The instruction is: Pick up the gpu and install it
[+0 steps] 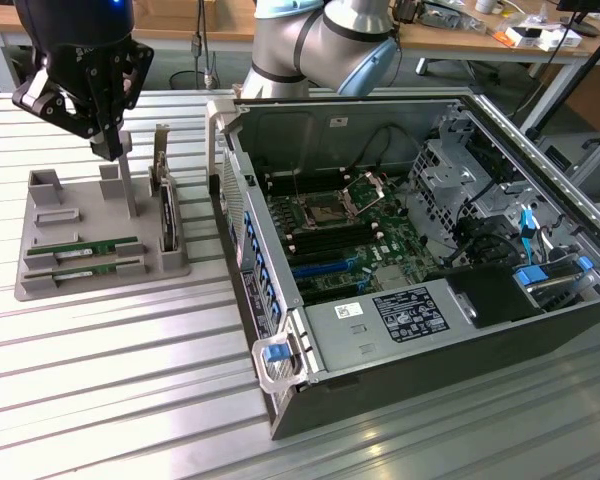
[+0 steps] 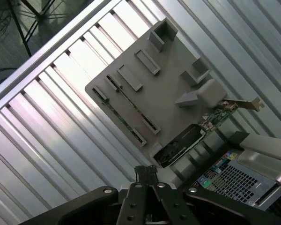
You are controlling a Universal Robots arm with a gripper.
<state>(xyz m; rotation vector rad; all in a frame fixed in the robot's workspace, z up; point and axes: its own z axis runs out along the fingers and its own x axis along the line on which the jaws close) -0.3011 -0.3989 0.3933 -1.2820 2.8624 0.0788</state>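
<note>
The gpu (image 1: 166, 215) is a black card with a green board and a metal bracket, standing on edge in a slot at the exterior view's right side of the grey holder tray (image 1: 40, 285). In the wrist view the gpu (image 2: 185, 143) sits at the tray's (image 2: 173, 89) edge nearest the computer case. My gripper (image 1: 108, 150) hangs above the back of the tray, a little to the exterior view's left of the card, shut with nothing between its fingers. The wrist view shows the gripper (image 2: 145, 171) closed, well above the tray.
Two green memory sticks (image 1: 85, 246) lie in slots on the tray's front. The open computer case (image 1: 420, 300) with its motherboard (image 1: 330, 235) lies to the exterior view's right of the tray. Both rest on a ribbed metal table (image 1: 110, 380). The arm (image 1: 320, 45) reaches over from behind.
</note>
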